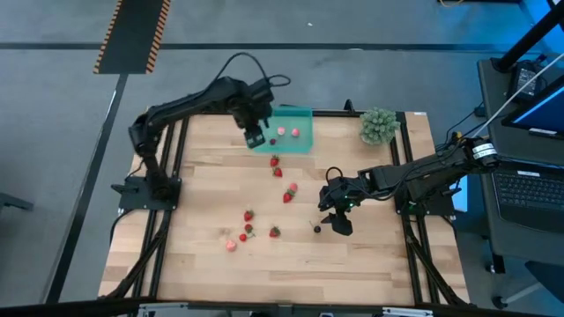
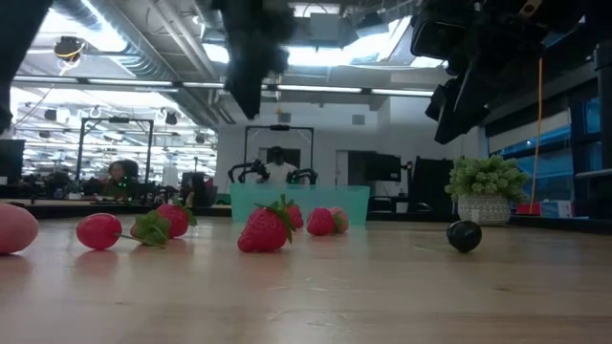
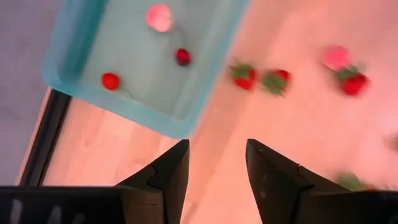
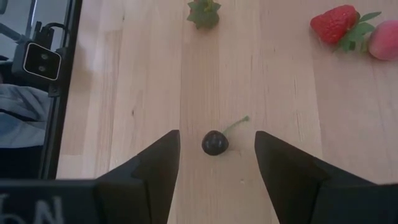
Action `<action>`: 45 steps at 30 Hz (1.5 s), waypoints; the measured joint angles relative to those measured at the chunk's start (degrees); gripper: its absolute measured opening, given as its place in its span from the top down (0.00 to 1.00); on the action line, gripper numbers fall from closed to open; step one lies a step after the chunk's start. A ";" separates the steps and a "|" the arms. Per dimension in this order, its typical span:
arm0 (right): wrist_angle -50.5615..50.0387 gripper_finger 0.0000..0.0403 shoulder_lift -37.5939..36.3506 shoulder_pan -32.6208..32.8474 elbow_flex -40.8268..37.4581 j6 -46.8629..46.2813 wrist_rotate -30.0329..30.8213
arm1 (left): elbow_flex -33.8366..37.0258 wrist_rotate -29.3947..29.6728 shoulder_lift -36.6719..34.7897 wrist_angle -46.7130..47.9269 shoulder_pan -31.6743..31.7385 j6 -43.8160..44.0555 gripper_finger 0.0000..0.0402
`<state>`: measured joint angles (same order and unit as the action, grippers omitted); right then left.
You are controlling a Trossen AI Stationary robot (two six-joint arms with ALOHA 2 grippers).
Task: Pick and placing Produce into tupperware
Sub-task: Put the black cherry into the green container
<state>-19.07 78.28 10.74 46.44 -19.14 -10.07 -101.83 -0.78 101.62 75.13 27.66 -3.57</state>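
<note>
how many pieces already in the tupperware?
4, going by the high and left wrist views: two pale pink pieces, a dark red one and a bright red one, all apart inside the tupperware. None looks hidden.

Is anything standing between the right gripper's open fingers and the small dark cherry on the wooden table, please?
Nothing visible does. In the right wrist view the right gripper hangs open directly over the small dark cherry, which lies alone on bare wooden table between the two fingers. The nearest red strawberries lie well off to one side.
</note>
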 joint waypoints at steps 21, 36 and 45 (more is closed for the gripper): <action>0.91 0.48 8.82 5.31 0.26 2.85 5.21 | 50.02 1.93 -41.41 -27.57 -22.24 21.62 0.62; 2.92 0.47 18.58 8.22 3.26 1.41 9.40 | 50.96 9.10 -42.93 -29.91 -27.04 22.62 0.62; 4.48 0.47 21.07 8.20 3.26 1.66 9.73 | 50.98 9.18 -42.91 -29.83 -27.02 22.53 0.62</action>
<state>-14.59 99.35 18.94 49.69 -17.48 -0.34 -50.85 8.40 58.72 45.30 0.64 18.96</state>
